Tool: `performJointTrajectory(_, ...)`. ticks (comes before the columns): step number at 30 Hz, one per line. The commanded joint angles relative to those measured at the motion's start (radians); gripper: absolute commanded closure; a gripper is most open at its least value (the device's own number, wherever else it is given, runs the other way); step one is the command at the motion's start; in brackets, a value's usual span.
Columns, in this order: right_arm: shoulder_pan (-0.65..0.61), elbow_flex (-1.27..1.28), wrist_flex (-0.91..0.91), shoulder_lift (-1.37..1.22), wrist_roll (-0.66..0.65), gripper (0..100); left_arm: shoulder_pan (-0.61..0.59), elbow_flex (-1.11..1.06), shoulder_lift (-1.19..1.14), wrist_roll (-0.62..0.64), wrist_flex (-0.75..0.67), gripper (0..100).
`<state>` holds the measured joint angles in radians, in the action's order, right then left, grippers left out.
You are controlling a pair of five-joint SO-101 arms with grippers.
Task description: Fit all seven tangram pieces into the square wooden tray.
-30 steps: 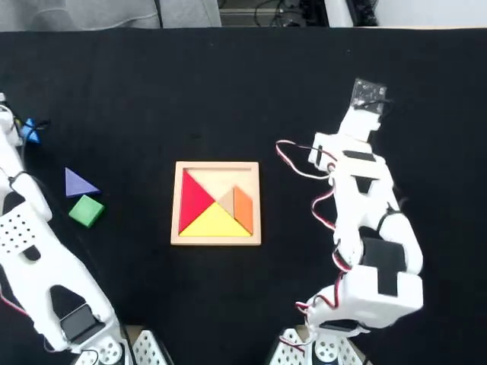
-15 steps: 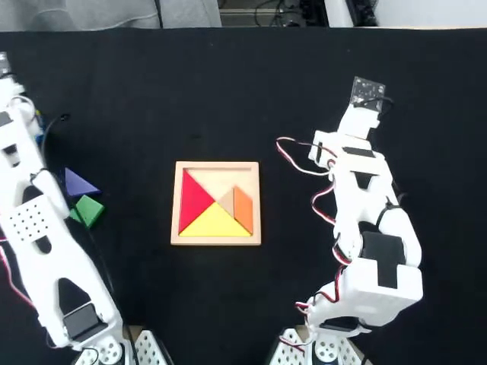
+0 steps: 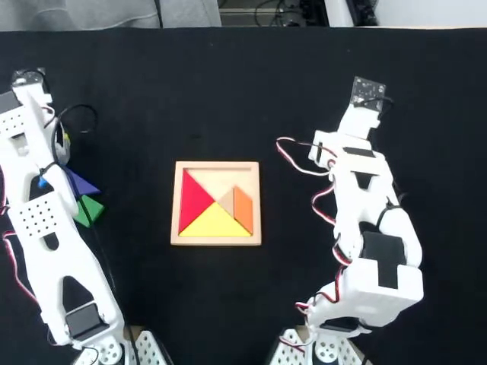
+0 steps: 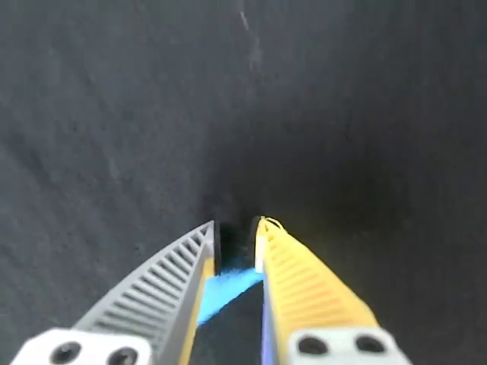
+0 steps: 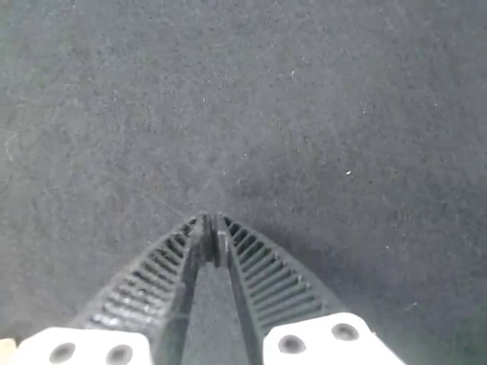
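Note:
The square wooden tray (image 3: 217, 165) lies mid-table and holds a red triangle (image 3: 193, 199), a yellow triangle (image 3: 217, 222), an orange piece (image 3: 243, 209) and a small tan triangle (image 3: 226, 200). Its upper part is bare wood. My left gripper (image 4: 236, 232) is shut on a small blue piece (image 4: 228, 287) above the black cloth. The left arm (image 3: 34, 152) stands at the table's left side, partly covering a purple triangle (image 3: 82, 183) and a green square (image 3: 90, 209). My right gripper (image 5: 211, 236) is shut with nothing in it over bare cloth; its arm (image 3: 358, 175) is right of the tray.
Black cloth (image 3: 228, 91) covers the whole table. A red and white cable (image 3: 293, 156) loops off the right arm toward the tray. The arm bases sit at the near edge.
The left arm has swung rightward from the table's left edge with the blue piece and now overlaps the purple triangle and green square. The right arm has stayed put.

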<state>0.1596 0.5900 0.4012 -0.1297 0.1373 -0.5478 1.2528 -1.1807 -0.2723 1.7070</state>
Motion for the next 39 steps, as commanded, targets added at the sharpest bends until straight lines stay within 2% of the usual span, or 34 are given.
performJointTrajectory(1, -0.015, -0.068, -0.009, 0.005, 0.006, 98.0, 0.001, 0.041, 0.055, -0.017, 0.055, 90)
performJointTrajectory(5, -0.015, -0.068, -0.009, 0.005, 0.006, 98.0, -0.008, 0.056, 0.190, -0.072, 0.055, 90)
performJointTrajectory(7, -0.015, -0.068, -0.009, 0.005, 0.006, 98.0, -0.015, 0.048, 0.276, -0.140, 0.055, 90)
performJointTrajectory(11, -0.015, -0.068, -0.009, 0.005, 0.006, 98.0, -0.027, 0.019, 0.350, -0.440, 0.051, 89)
performJointTrajectory(14, -0.015, -0.068, -0.009, 0.005, 0.006, 98.0, -0.022, -0.033, 0.307, -0.709, 0.048, 89)
performJointTrajectory(16, -0.015, -0.067, -0.009, 0.005, 0.006, 98.0, -0.019, -0.059, 0.247, -0.833, 0.002, 89)
performJointTrajectory(18, -0.015, -0.067, -0.009, 0.005, 0.006, 98.1, -0.021, -0.061, 0.178, -0.861, -0.091, 89)
performJointTrajectory(21, -0.015, -0.065, -0.009, 0.005, 0.006, 98.1, -0.030, -0.061, 0.092, -0.835, -0.198, 89)
performJointTrajectory(24, -0.015, -0.065, -0.009, 0.005, 0.006, 98.1, -0.042, -0.061, 0.049, -0.844, -0.138, 90)
performJointTrajectory(29, -0.015, -0.070, -0.009, 0.005, 0.006, 98.1, -0.104, -0.073, 0.048, -1.017, 0.058, 90)
performJointTrajectory(39, -0.017, -0.070, -0.009, 0.005, 0.006, 98.1, -0.306, -0.185, 0.054, -1.085, 0.055, 90)
